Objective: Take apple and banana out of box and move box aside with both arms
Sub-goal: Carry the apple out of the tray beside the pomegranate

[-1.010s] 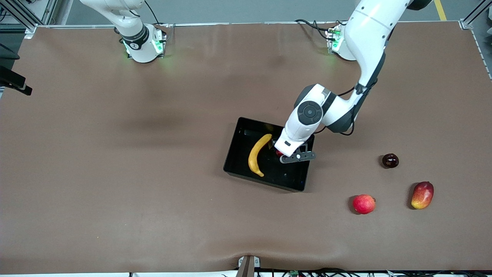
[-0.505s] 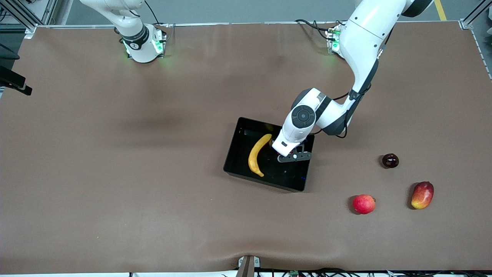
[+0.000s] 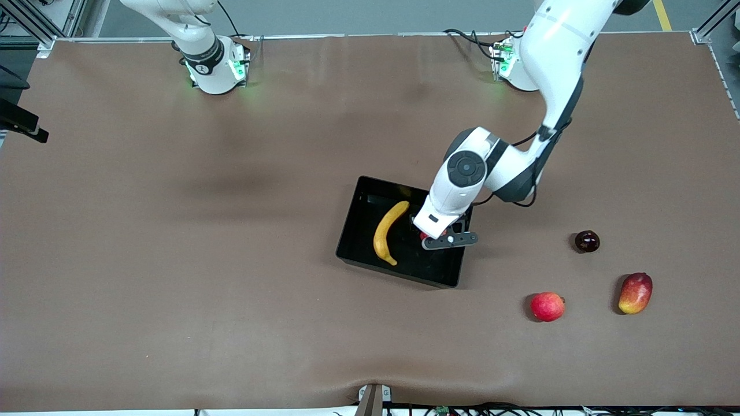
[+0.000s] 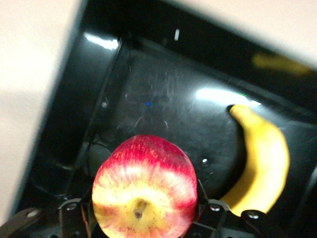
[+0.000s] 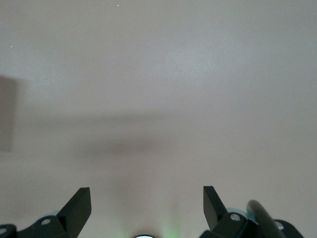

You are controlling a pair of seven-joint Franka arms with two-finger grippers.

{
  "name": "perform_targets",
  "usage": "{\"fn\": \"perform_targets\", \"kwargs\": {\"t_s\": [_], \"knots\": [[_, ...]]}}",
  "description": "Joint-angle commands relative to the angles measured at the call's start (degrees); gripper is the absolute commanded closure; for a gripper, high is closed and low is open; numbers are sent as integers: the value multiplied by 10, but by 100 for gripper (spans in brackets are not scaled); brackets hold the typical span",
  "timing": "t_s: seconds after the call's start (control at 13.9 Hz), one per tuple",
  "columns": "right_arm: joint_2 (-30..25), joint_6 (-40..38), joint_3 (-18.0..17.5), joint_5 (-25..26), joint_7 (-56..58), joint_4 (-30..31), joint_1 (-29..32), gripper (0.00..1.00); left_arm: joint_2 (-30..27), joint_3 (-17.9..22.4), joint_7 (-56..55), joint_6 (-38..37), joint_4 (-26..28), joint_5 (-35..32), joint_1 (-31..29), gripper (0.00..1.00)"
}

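The black box (image 3: 354, 230) lies at mid-table with the yellow banana (image 3: 387, 232) inside it, toward the right arm's end. My left gripper (image 3: 440, 237) hangs over the box's other half, shut on the red apple (image 3: 425, 235). In the left wrist view the apple (image 4: 144, 186) shows its yellowish stem patch between the fingers (image 4: 214, 218), above the glossy box floor (image 4: 158, 94), with the banana (image 4: 262, 158) beside it. My right gripper (image 5: 147, 206) is open and empty over bare table; its arm waits by its base.
Three other fruits lie on the brown table toward the left arm's end: a plain red round fruit (image 3: 547, 306), a red-and-yellow mango (image 3: 635, 293) and a small dark fruit (image 3: 587, 241).
The left arm barely moved; its gripper, open before, has now closed on the apple over the box. The banana, the box and the right arm have not moved.
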State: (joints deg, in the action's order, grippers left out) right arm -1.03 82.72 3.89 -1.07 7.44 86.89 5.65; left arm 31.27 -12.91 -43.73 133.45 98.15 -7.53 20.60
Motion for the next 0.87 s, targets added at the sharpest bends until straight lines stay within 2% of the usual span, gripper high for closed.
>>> {"fn": "perform_targets", "kwargs": {"t_s": [0.0,0.22,0.51,0.79], "knots": [[1,-4,-11,-1,-1,-1,15,0,-41,0,7,-78,-50,-15,-27,100],[1,-4,-11,0,-1,-2,15,0,-47,0,45,-144,-129,-13,-54,100],[1,-2,-12,-1,0,-3,10,0,-53,-2,179,-171,-127,-7,-130,100],[1,-4,-12,-1,-1,-2,13,0,-26,0,266,-164,-97,-16,-197,100]]}}
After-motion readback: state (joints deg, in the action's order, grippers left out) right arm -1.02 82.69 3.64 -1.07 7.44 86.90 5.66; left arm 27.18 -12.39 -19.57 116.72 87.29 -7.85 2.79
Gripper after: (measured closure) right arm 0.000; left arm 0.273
